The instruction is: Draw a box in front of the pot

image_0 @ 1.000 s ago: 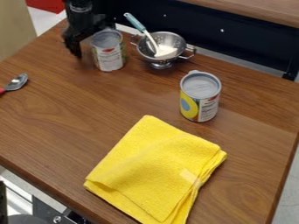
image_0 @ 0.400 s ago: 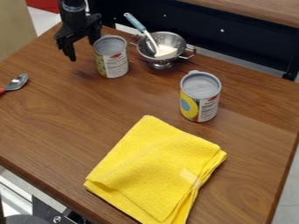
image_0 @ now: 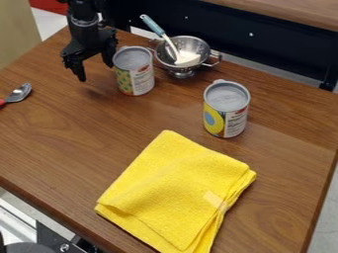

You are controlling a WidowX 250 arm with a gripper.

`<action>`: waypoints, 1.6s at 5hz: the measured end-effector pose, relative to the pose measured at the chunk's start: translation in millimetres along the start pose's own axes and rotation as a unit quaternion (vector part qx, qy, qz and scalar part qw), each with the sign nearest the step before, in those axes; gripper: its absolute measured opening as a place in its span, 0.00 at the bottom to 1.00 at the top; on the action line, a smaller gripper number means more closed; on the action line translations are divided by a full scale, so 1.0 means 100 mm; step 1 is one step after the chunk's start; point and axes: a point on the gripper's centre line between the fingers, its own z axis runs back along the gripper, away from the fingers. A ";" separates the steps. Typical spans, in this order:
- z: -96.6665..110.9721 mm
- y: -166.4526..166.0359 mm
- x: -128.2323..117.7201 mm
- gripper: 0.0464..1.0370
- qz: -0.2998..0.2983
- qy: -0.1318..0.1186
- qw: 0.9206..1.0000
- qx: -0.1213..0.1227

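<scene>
The colander (image_0: 183, 52) was taken as the landmark, and by it the two cans were placed. One, the green-labelled can (image_0: 135, 74), was set upright just beside the colander, on the view's left and slightly nearer the camera. The pincer (image_0: 94, 72) was held on the far side of that can from the colander, pointed down, its two fingers spread apart. Nothing was gripped between them; one finger was placed close beside the can's wall, though whether it was touched could not be told.

The other, the yellow-labelled can (image_0: 226, 111), was stood upright to the right of the colander and nearer the camera, apart from it. In the colander's bowl a utensil with a light blue handle (image_0: 151, 23) was propped, its handle tilted up toward the upper left. A folded yellow cloth (image_0: 175, 190) was spread well apart from the colander, on the camera's side of it. A metal spoon (image_0: 21, 92) with a red handle was laid well to the colander's left. All of these were carried by the wooden worktop (image_0: 72, 133), and behind the colander a dark panel (image_0: 284, 49) was seen.
</scene>
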 end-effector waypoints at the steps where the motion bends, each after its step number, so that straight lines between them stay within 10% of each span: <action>1: 0.00 0.03 -0.15 0.96 -0.017 0.007 1.000 0.003; 8: 0.11 -0.14 -0.14 0.96 0.029 0.000 0.999 -0.016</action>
